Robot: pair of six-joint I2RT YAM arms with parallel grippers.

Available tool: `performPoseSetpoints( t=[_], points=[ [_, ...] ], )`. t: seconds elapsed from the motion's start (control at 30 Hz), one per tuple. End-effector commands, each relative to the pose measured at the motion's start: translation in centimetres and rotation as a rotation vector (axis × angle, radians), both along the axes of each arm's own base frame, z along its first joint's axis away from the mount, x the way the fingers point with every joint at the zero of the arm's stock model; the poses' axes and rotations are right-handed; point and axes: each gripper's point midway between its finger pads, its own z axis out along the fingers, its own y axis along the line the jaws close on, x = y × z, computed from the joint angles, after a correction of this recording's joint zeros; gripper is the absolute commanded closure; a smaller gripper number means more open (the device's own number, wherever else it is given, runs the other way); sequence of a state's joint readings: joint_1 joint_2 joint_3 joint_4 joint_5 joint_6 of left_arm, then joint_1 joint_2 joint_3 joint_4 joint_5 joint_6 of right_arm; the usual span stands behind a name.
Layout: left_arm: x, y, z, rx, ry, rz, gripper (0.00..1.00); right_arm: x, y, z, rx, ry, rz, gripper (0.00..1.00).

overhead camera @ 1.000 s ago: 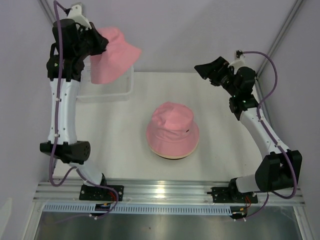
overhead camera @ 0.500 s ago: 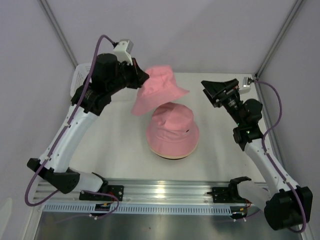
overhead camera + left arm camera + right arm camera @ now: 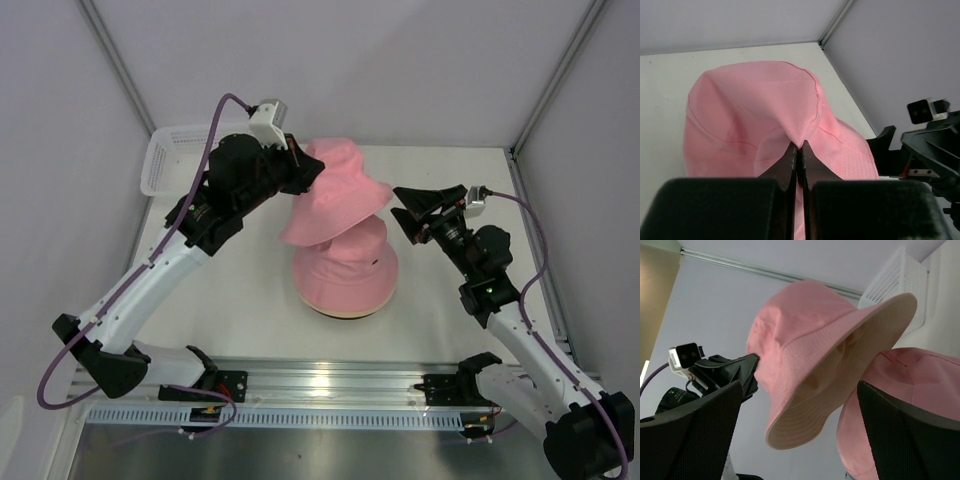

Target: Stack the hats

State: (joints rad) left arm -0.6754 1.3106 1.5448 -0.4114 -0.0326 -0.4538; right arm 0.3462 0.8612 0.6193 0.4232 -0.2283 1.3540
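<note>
Fingers (image 3: 788, 165) of the left gripper (image 3: 799, 148) clench the raised pink hat (image 3: 335, 190) above the lower pink hat (image 3: 345, 275); right gripper (image 3: 405, 215) beside it gapes.

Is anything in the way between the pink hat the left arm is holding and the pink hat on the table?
Nothing visible. The held hat, pinched in the left pincer, hangs over the table hat; the open right pincer sits off to the side.
</note>
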Motion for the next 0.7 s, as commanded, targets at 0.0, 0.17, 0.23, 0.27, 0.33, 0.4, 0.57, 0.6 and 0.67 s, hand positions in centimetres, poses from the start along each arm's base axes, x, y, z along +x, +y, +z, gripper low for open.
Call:
performPoseSetpoints(
  t=[0.0, 0.17, 0.23, 0.27, 0.33, 0.4, 0.57, 0.6, 0.67],
  points=[
    [-1.1, -0.7, 3.9, -0.117, -0.087, -0.018, 0.99, 0.5, 0.6, 0.0, 0.040, 0.012, 0.013, 0.02],
    [-2.6, -2.3, 4.0, -0.137, -0.099, -0.080, 0.99, 1.2, 1.1, -0.4, 0.038, 0.018, 0.007, 0.17],
    [-2.9, -2.5, 3.5, -0.118, -0.093, -0.084, 0.99, 1.3, 0.9, -0.4, 0.033, 0.014, -0.010, 0.26],
    [-3.2, -2.7, 3.2, -0.110, -0.085, -0.090, 0.99, 1.4, 0.7, -0.5, 0.028, 0.019, -0.022, 0.30],
    [-3.8, -2.8, 2.3, -0.091, -0.069, -0.111, 0.99, 1.5, 0.1, -0.3, 0.011, 0.003, -0.060, 0.34],
    [-4.7, -3.2, 0.7, -0.056, -0.048, -0.127, 0.99, 1.3, -0.3, -0.2, -0.017, -0.003, -0.081, 0.46],
    [-7.1, -2.9, -1.8, 0.029, -0.039, -0.126, 0.99, 0.8, -1.2, -2.1, -0.140, 0.024, -0.123, 1.00],
    [-7.3, -2.7, -2.5, 0.057, -0.040, -0.118, 0.99, 0.6, -1.3, -3.7, -0.171, 0.066, -0.125, 1.00],
    [-7.6, -2.6, -3.4, 0.092, -0.041, -0.088, 0.99, 0.1, -1.3, -4.9, -0.212, 0.079, -0.114, 1.00]
  ],
)
